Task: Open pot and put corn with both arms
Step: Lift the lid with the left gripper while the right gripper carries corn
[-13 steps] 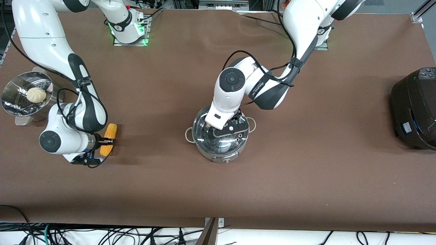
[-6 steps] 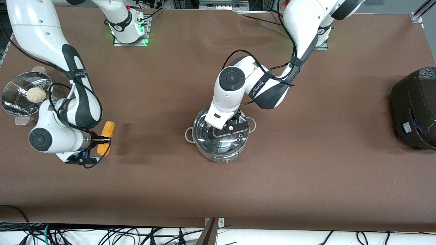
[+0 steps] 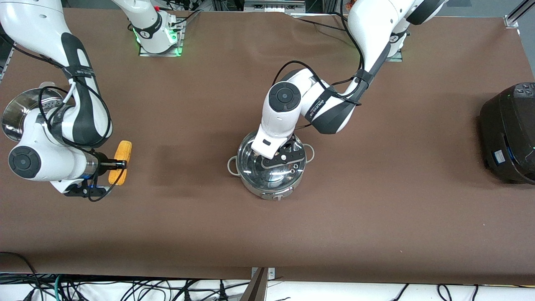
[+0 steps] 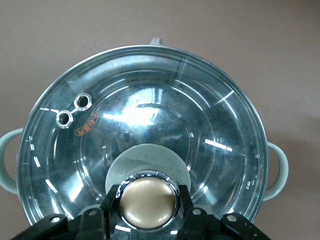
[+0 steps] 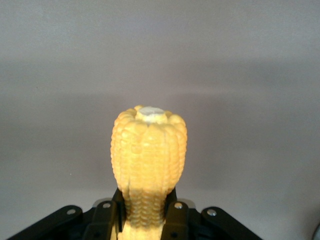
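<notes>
The steel pot (image 3: pixel 267 186) stands mid-table with its glass lid (image 3: pixel 255 165) sitting on it. My left gripper (image 3: pixel 279 161) is down over the lid. In the left wrist view its fingers (image 4: pixel 111 205) press both sides of the tan knob (image 4: pixel 148 200), so the left gripper (image 4: pixel 148 204) is shut on the knob, and the pot's handle (image 4: pixel 278 170) shows past the lid (image 4: pixel 150 115). My right gripper (image 3: pixel 120 164) is shut on the yellow corn (image 3: pixel 124 149) and holds it in the air over the table at the right arm's end. The right wrist view shows the corn (image 5: pixel 149 150) sticking out of the right gripper (image 5: pixel 147 216).
A steel steamer basket (image 3: pixel 16 110) stands at the right arm's end, partly hidden by that arm. A large black cooker (image 3: pixel 510 133) sits at the left arm's end. Brown table (image 3: pixel 397 200) stretches between them.
My right arm has risen with the corn. The left gripper has stayed on the lid knob.
</notes>
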`<state>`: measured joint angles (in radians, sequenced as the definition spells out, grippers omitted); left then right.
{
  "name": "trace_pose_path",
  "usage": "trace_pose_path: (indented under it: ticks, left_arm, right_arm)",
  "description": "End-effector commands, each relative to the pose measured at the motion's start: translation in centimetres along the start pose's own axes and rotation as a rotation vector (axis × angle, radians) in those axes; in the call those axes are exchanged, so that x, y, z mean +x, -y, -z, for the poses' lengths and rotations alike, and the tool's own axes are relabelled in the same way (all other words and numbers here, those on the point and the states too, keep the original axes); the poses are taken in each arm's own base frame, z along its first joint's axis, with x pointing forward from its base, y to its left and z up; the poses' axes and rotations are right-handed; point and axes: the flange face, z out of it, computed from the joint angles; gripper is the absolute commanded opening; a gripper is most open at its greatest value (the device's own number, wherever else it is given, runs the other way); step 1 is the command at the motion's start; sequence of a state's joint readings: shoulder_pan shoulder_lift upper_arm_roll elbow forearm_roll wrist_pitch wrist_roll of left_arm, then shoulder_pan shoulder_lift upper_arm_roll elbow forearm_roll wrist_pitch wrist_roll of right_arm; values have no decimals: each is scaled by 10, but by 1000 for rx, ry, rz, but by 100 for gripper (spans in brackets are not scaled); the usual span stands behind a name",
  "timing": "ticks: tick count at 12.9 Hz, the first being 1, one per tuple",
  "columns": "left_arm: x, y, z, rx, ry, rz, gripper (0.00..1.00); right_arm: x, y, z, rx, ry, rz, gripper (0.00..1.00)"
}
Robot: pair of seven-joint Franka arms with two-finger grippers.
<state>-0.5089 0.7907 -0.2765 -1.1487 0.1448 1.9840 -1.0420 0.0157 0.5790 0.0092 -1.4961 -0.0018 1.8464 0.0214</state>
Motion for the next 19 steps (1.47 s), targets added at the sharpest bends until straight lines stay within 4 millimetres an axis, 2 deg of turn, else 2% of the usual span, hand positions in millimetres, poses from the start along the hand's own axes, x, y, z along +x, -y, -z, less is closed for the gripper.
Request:
trace_pose_path:
  ticks: [1,3,5,6,9,11,12,13,14,15,16,19]
  left_arm:
    - [-4,3,37,43,-14,5,0]
    - [-7,5,55,46,-15,1,0]
    - [-8,7,65,50,-16,0,0]
    - [-2,13,70,51,-18,8,0]
    - [33,41,75,54,-7,19,0]
    - [54,64,94,62,-8,-20,0]
    - [73,82,98,54,1,-21,0]
    - [81,97,108,60,8,-49,0]
    - [99,119,113,76,19,-80,0]
    - [111,140,115,93,41,-115,0]
    - [121,165,120,118,66,-146,0]
    - [151,247,132,143,102,-211,0]
  right_arm:
    - [-6,-2,22,16,-12,16,11]
    - [-10,-2,33,16,-21,16,11]
    - [-16,0,43,19,-17,18,11]
    - [-21,3,58,22,-30,17,11]
    - [-40,44,94,165,-36,2,12]
    - [-50,95,104,193,-34,-2,12]
    - [-54,119,106,201,-37,-2,12]
    - [-59,145,117,212,-53,6,12]
    - [-63,173,134,214,-81,14,12]
    - [-69,202,139,204,-91,14,12]
    - [-75,230,138,202,-96,21,12]
    - [-80,282,134,229,-132,55,12]
